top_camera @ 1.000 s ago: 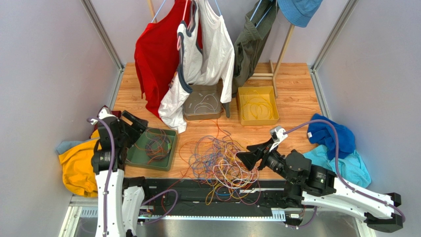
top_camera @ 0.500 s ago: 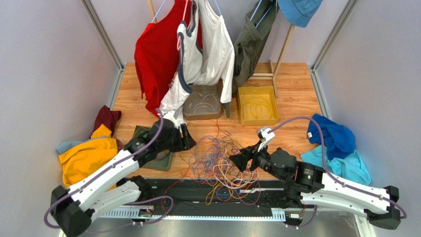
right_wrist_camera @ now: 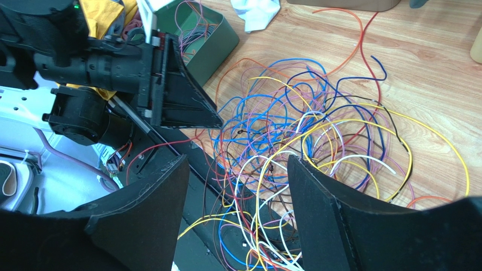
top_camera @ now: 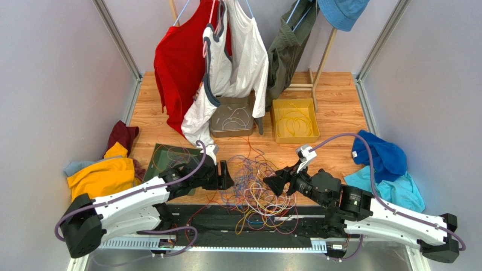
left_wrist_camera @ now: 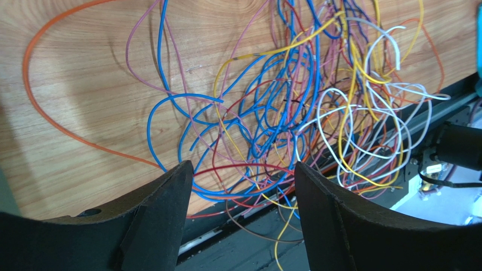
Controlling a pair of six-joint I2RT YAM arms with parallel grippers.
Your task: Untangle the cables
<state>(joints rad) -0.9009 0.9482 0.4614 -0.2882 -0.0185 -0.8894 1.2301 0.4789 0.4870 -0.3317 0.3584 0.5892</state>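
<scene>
Left pincer has its fingers spread wide with nothing between them, and in its wrist view the gap frames blue and red loops just ahead of the tips. Right pincer is spread the same way and also carries nothing; in its own view white and yellow strands lie straight ahead of the gap.

The cables sit in one loose snarl between the two pincers, the left at its left edge and the right at its right edge, tips pointing at each other across it. The left is clearly nearer, though whether either touches a strand cannot be told. The snarl runs lengthwise from beyond both tips back toward the arm bases, where its near end spills over the black rail.

An orange loop lies alone, out beyond the left pincer and to one side. It looks the easiest strand to free, and it favours the left arm.

Behind the left pincer stands a green tray holding more wire.
</scene>
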